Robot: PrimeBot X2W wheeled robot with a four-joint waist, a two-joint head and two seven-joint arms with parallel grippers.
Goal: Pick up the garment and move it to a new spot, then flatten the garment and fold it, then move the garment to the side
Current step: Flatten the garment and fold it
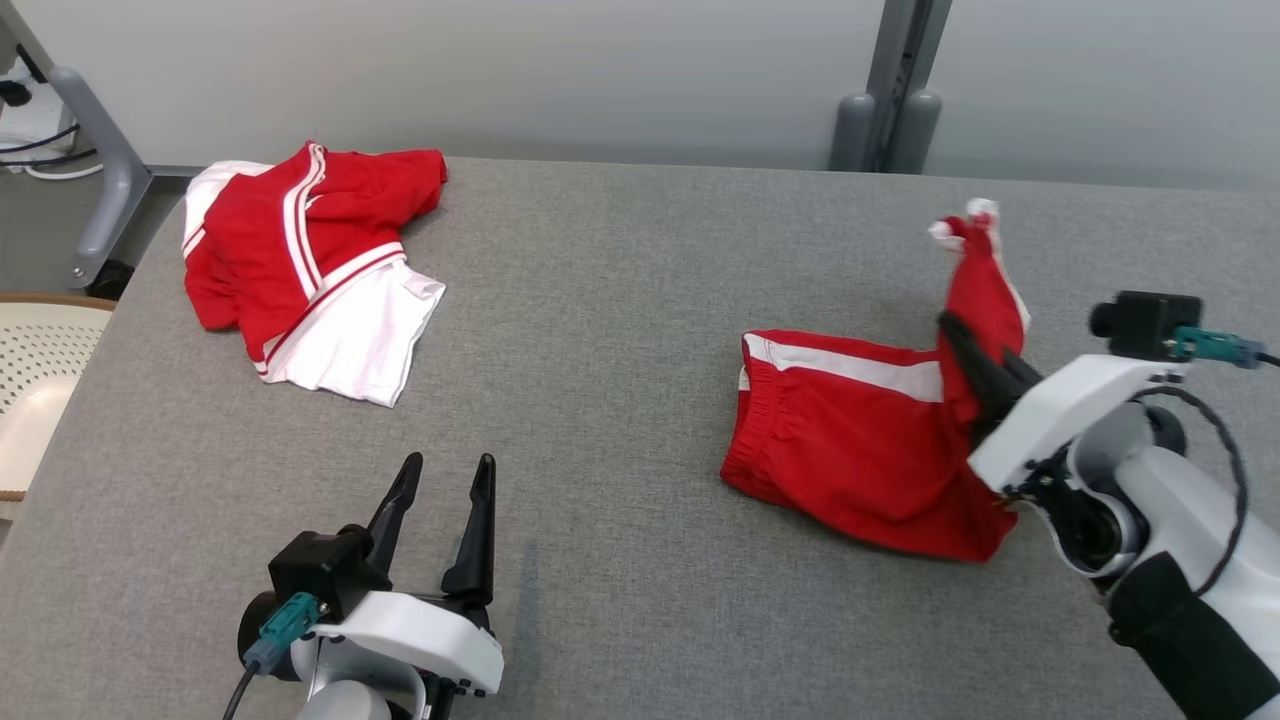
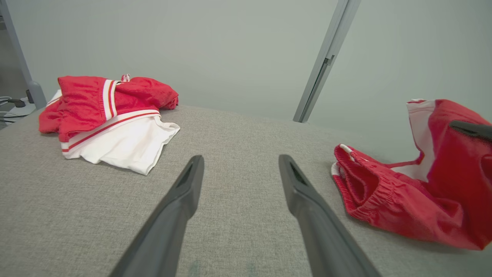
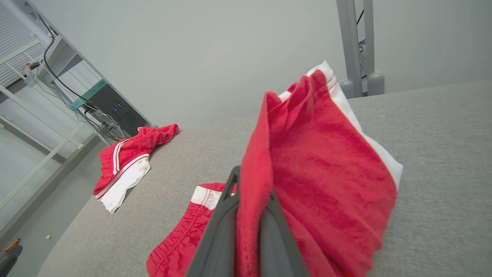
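Right claw (image 3: pixel 251 200): clamped tight on a bunched-up fold of the red shorts (image 1: pixel 850 440). In its wrist view the cloth runs straight up between the two tips and flops over to one side.

Left claw (image 1: pixel 448 475): spread wide with nothing in it, hanging low over the grey table (image 1: pixel 640 300) at our near left, well apart from the shorts.

Where the shorts are: right side of the table. One end is pulled up in the air by the right claw, and the rest, including the waistband (image 1: pixel 757 420), lies on the surface.

Shorts vs claw: the grip sits near the raised end on the side closest to the right arm. Most of the fabric lies to the left of that claw and below it, and a loose tail stands up past the tips.

Step we reckon we're on: the fold, so the move to the side is yet to do.

What could go wrong #1: the pinch looks like it's on a thin gathered edge. If the hanging weight tugs during the fold, we guess it could slide out.

What could go wrong #2: the waistband end is down on a fuzzy-looking surface, so moving sideways too far could make it drag and roll under itself. That would make folding a pain.

What could go wrong #3: with a one-claw hold the raised end dangles in a clump, so it'd likely land crumpled wherever we set it.

Other garment (image 1: pixel 300 250): a red-and-white heap at the far left corner. It's well away, so we don't expect it to snag unless the new spot ends up over there.
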